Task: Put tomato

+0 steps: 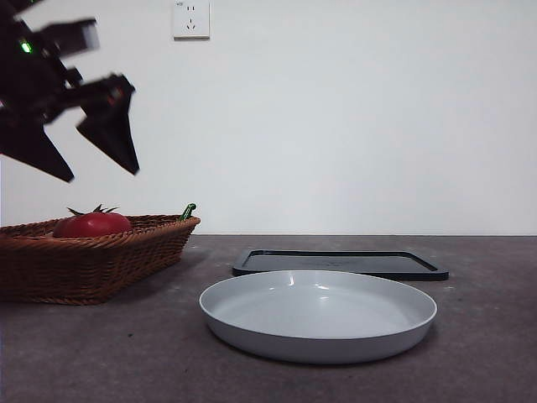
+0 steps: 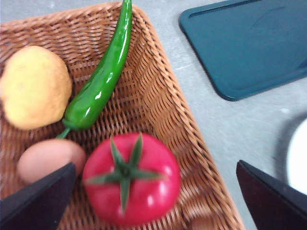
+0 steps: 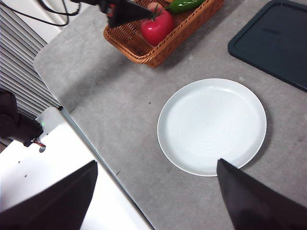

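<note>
Tomato (image 2: pixel 132 178): in the wicker basket (image 2: pixel 177 120), near its corner by the table, green crown up, nothing gripping it.
Table (image 1: pixel 487 336): grey; holds basket, white plate (image 1: pixel 319 315), dark tray (image 1: pixel 340 263) behind the plate.
Left gripper (image 2: pixel 156 191): jaws spread wide, above the basket, fingertips still higher than the tomato.
Right gripper (image 3: pixel 156 191): jaws apart, high off to the side of the plate, holding nothing.
Left wrist: green chili (image 2: pixel 103 72), yellow potato (image 2: pixel 33 86), egg (image 2: pixel 48 158) beside the tomato.
Front only: wall socket (image 1: pixel 190 18); chili shows as a tip.
Writing: none readable.
</note>
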Robot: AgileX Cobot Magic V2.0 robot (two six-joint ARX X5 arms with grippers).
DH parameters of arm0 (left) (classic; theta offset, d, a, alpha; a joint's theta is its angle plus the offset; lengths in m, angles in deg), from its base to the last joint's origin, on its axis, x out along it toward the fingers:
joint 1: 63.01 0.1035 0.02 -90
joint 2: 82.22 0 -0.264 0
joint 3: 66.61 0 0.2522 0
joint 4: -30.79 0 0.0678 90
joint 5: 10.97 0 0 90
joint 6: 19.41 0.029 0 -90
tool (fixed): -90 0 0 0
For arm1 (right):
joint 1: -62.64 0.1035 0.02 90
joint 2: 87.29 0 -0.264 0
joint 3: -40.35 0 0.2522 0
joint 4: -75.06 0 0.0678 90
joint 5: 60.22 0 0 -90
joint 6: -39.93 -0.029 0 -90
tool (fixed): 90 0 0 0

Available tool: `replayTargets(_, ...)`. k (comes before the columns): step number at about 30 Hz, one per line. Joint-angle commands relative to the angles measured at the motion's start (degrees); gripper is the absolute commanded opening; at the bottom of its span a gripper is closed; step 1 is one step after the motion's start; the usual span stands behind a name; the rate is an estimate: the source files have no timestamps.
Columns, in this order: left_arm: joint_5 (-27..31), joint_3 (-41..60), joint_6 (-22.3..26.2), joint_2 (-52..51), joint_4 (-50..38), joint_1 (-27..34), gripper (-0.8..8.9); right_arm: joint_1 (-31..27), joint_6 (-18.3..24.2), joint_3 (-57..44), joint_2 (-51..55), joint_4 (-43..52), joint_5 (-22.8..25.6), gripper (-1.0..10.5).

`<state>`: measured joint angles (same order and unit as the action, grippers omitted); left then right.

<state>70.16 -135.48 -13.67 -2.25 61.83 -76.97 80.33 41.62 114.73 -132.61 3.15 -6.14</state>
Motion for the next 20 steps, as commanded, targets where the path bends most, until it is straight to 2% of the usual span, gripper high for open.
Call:
replayTargets(1, 0.35, -1.31, 1.14, 2.78, -2.03, -0.15, 5.61, 0.35, -0.2, 0.94, -0.37, -0.26, -0.04, 4.0)
replayTargets(10, 3.13, -1.31, 1.38, 7.13, -3.65, 0.15, 5.61, 0.35, -0.2, 0.94, -0.31, -0.7, -0.04, 4.0)
replayTargets(20, 3.13, -1.31, 1.51, 10.62, -3.5, 0.72, 5.61, 0.35, -0.2, 0.94, -0.31, -0.7, -0.04, 4.0)
